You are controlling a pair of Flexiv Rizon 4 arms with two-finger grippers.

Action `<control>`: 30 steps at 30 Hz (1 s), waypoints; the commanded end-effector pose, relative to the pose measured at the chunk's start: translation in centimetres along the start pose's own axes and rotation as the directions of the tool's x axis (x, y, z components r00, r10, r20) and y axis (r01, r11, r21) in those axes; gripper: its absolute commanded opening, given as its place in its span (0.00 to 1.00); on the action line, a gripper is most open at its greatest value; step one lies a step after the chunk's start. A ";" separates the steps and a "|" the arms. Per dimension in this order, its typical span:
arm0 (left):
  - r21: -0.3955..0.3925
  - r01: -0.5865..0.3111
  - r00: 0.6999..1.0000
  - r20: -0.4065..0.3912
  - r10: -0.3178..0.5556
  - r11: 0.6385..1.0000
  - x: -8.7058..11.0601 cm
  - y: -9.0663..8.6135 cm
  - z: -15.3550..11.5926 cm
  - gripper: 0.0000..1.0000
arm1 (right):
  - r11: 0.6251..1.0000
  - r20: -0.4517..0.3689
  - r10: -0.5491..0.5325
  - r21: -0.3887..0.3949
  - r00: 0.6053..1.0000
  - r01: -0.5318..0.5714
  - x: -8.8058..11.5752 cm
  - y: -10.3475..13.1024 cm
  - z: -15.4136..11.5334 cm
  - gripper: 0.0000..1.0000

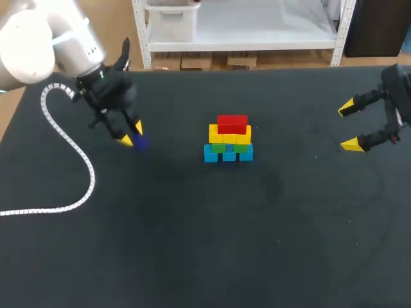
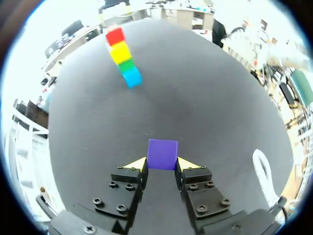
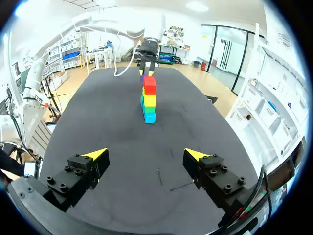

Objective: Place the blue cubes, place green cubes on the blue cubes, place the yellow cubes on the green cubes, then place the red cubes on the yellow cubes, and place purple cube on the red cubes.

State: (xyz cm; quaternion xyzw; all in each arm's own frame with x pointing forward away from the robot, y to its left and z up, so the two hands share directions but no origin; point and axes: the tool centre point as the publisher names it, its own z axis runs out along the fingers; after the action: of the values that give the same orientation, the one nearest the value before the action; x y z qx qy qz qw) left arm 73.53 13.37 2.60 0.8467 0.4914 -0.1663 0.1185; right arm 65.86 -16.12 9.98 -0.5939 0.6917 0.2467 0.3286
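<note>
The left wrist view shows the left gripper (image 2: pixel 162 165) clamping the small purple cube (image 2: pixel 162 152), nine o'clock of the multicoloured cube stack (image 1: pixel 228 138); the right gripper (image 1: pixel 350 126) gapes apart.

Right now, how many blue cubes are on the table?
3, in a row at the bottom of the stack: left blue cube, middle blue cube, right blue cube. Others could be hidden behind them.

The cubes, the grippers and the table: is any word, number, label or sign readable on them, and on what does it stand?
None. The purple cube, the stacked cubes, the left gripper, the right gripper and the black table show no readable writing in any view.
</note>
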 end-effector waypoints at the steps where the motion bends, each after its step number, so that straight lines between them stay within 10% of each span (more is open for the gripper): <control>1: -0.078 0.083 0.996 -0.014 -0.084 0.994 -2.8 -0.8 -3.0 0.00 | 1.000 0.003 -0.001 -0.001 1.000 0.001 0.0 -0.1 0.1 1.00; 13: -0.181 0.194 0.976 -0.062 -0.208 0.964 -12.0 4.3 -8.2 0.00 | 1.000 0.003 -0.001 -0.001 1.000 0.001 0.0 -0.1 0.1 1.00; 30: -0.158 0.219 0.975 0.003 -0.222 0.963 -19.5 6.4 -5.6 0.00 | 1.000 0.003 -0.001 -0.001 1.000 0.001 0.0 -0.1 0.1 1.00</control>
State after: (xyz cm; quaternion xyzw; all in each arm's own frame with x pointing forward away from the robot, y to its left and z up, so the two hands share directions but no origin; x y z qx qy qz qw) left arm 70.84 -2.41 15.58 0.7805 0.5896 -0.1300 0.1621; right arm 65.86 -16.12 9.98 -0.5939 0.6917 0.2467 0.3286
